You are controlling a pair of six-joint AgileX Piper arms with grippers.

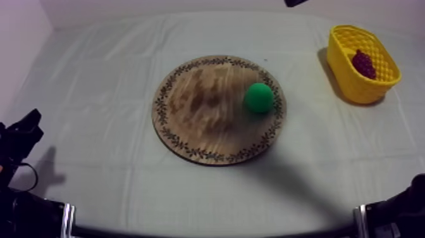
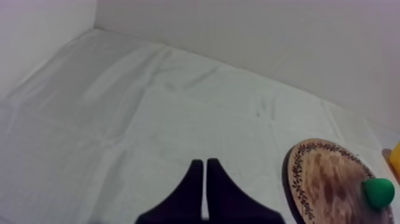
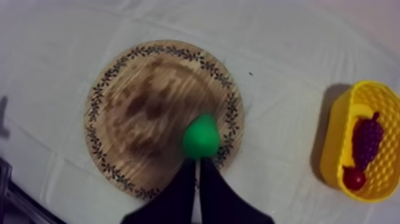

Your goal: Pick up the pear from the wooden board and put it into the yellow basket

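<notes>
Covering the table, the cloth (image 1: 95,95) is wrinkled and soft, so anything that rolls onto it may stop in an awkward spot. At the centre of the top view lies the board (image 1: 190,107). It has no raised edge, so I judge it will not hold back a fruit that gets nudged. At the upper right of that view stands the basket (image 1: 354,88), well apart from the board. It looks light, and a knock on its rim during the drop could shift or tip it.

Low at the left edge, the left gripper (image 1: 24,130) rests with its fingers pressed together and empty, well apart from the board. The right gripper (image 3: 197,162) is also closed on nothing, its tip well above the pear (image 1: 259,97). That is the main risk: unless the fingers part first, they will push the fruit, not take it.

The pear sits on the board's right side, near the rim, so a small shove could send it off. Its smooth, rounded body may also squirt out of a shallow pinch.

The grapes (image 1: 363,63) and a small red fruit (image 3: 355,178) already lie in the basket, leaving less room for the drop.
</notes>
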